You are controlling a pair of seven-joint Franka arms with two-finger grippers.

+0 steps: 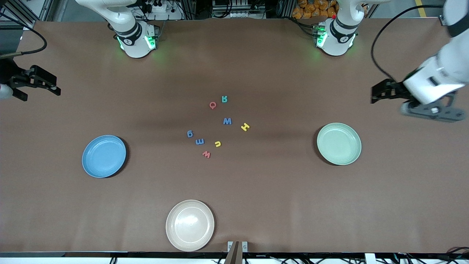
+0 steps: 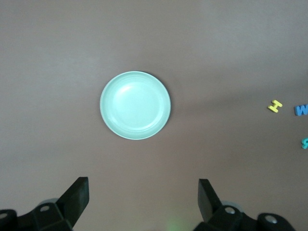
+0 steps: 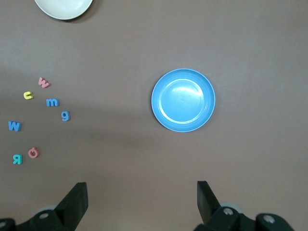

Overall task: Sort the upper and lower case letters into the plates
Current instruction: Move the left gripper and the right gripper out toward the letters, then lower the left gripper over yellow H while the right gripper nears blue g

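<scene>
Two grippers are mine, and both stand wide open and hold nothing: my left gripper [image 1: 377, 96] hangs over bare table at the left arm's end, my right gripper [image 1: 44, 85] over bare table at the right arm's end. On the letters [image 1: 217, 126] I read Q, R, W, H, g, m, c, w; they lie scattered at the middle of the table [image 1: 256, 190], between the sky blue plate [image 1: 104, 156] and the pale green plate [image 1: 339, 143]. The cream plate [image 1: 190, 225] lies nearer the front camera, and nothing stands between letters and plates.
</scene>
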